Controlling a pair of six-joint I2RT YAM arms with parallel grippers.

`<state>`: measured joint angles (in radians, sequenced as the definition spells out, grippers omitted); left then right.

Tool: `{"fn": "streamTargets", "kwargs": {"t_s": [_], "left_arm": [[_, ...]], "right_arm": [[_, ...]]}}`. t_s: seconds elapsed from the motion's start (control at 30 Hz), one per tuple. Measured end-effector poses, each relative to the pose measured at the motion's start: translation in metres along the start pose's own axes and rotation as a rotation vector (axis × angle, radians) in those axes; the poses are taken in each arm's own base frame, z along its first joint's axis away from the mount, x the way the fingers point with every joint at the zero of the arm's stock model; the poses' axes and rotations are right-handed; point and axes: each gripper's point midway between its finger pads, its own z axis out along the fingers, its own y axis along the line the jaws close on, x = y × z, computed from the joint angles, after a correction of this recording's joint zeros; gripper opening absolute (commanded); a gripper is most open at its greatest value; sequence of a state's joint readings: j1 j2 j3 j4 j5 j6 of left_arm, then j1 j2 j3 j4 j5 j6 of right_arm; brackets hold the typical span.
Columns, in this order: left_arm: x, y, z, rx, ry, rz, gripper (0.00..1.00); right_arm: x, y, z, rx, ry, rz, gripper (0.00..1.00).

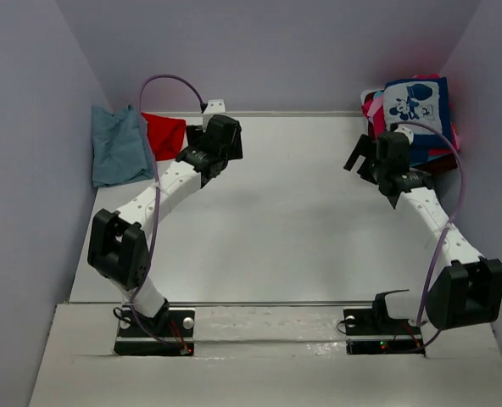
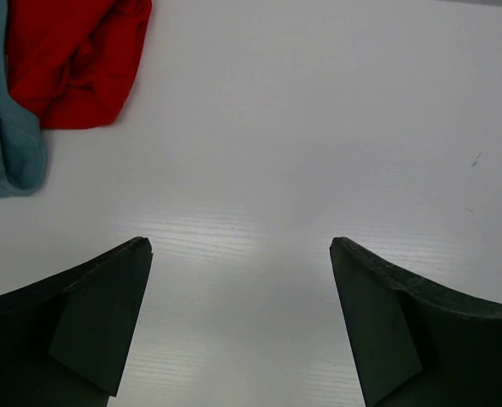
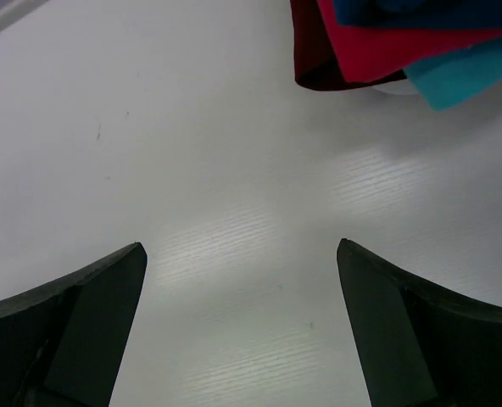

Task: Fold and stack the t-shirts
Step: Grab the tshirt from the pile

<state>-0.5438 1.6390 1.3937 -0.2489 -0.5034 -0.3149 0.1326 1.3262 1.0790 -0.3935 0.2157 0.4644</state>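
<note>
The left end effector (image 2: pixel 241 246) hung above bare table (image 1: pixel 293 212) with its two dark fingers (image 2: pixel 107 314) spread wide apart and nothing between them. Up and to the left in its wrist view lay a crumpled red t-shirt (image 2: pixel 73 59), and pressed against that shirt's left side was a dusty blue-grey t-shirt (image 2: pixel 5 127). Neither touched the fingers. From the overhead camera these two shirts sat at the far left of the table, the blue-grey one (image 1: pixel 119 146) against the left wall and the red one (image 1: pixel 164 133) just beside it, close to the left wrist.

The right end effector (image 3: pixel 241 246) was likewise open wide over bare table, holding nothing. At the top right of its wrist view the edges of a pile of shirts showed: a maroon t-shirt (image 3: pixel 315 64) lowest and resting on a white object, a magenta t-shirt (image 3: pixel 387 47) over it, a turquoise t-shirt (image 3: pixel 463 76) sticking out to the right, and a strip of navy t-shirt (image 3: pixel 421 10) on top. Seen from above, that pile sat in the far right corner, with the navy shirt (image 1: pixel 416 102) uppermost, its white cartoon-mouse print facing up, and magenta cloth (image 1: pixel 372 108) showing at its left edge. The right wrist stood just in front of the pile.
</note>
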Motion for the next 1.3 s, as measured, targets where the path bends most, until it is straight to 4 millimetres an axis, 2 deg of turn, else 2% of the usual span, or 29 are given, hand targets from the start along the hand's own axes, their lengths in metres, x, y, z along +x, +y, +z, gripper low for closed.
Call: {"fn": "streamTargets", "kwargs": {"t_s": [0.07, 0.13, 0.23, 0.33, 0.43, 0.47, 0.57, 0.77, 0.87, 0.97, 1.03, 1.07, 1.1, 1.23, 1.3], "left_arm": [[-0.013, -0.002, -0.003, 0.005, -0.024, -0.006, 0.99], [-0.023, -0.006, -0.005, 0.024, -0.044, -0.007, 0.99], [-0.035, -0.014, -0.008, 0.064, -0.067, -0.011, 0.99], [-0.053, -0.024, -0.013, 0.106, -0.093, -0.018, 0.99], [-0.076, -0.035, -0.013, 0.134, -0.133, -0.031, 0.99], [-0.084, -0.039, -0.012, 0.138, -0.149, -0.03, 0.99], [-0.083, -0.04, -0.008, 0.137, -0.15, -0.013, 0.99], [-0.08, -0.041, -0.003, 0.139, -0.143, 0.02, 0.99], [-0.084, -0.04, 0.0, 0.158, -0.15, 0.009, 0.99], [-0.088, -0.035, 0.004, 0.165, -0.154, -0.005, 0.99], [-0.089, -0.032, 0.006, 0.167, -0.152, -0.014, 0.99], [-0.09, -0.029, 0.008, 0.164, -0.152, -0.018, 0.99], [-0.091, -0.028, 0.009, 0.162, -0.152, -0.02, 0.99], [-0.089, -0.028, 0.011, 0.168, -0.146, -0.022, 0.99], [-0.087, -0.03, 0.012, 0.174, -0.142, -0.019, 0.99]], "right_arm": [[-0.012, -0.001, -0.009, 0.004, -0.044, 0.015, 1.0], [-0.033, -0.002, -0.019, 0.026, -0.111, 0.03, 1.0], [-0.064, -0.005, -0.023, 0.089, -0.188, 0.04, 0.99], [-0.1, -0.001, -0.016, 0.152, -0.251, 0.039, 0.98], [-0.137, 0.005, 0.001, 0.215, -0.297, 0.042, 0.96], [-0.146, 0.007, 0.007, 0.225, -0.306, 0.047, 0.92], [-0.163, -0.003, 0.023, 0.28, -0.306, 0.062, 0.92], [-0.179, -0.052, 0.052, 0.394, -0.272, 0.127, 0.87], [-0.177, -0.084, 0.064, 0.447, -0.235, 0.171, 0.87], [-0.174, -0.103, 0.066, 0.469, -0.208, 0.192, 0.86], [-0.174, -0.105, 0.067, 0.462, -0.203, 0.199, 0.77], [-0.174, -0.105, 0.067, 0.457, -0.202, 0.199, 0.66], [-0.175, -0.101, 0.068, 0.439, -0.196, 0.2, 0.59], [-0.172, -0.091, 0.074, 0.382, -0.173, 0.2, 0.45], [-0.169, -0.086, 0.078, 0.35, -0.154, 0.203, 0.27]]}}
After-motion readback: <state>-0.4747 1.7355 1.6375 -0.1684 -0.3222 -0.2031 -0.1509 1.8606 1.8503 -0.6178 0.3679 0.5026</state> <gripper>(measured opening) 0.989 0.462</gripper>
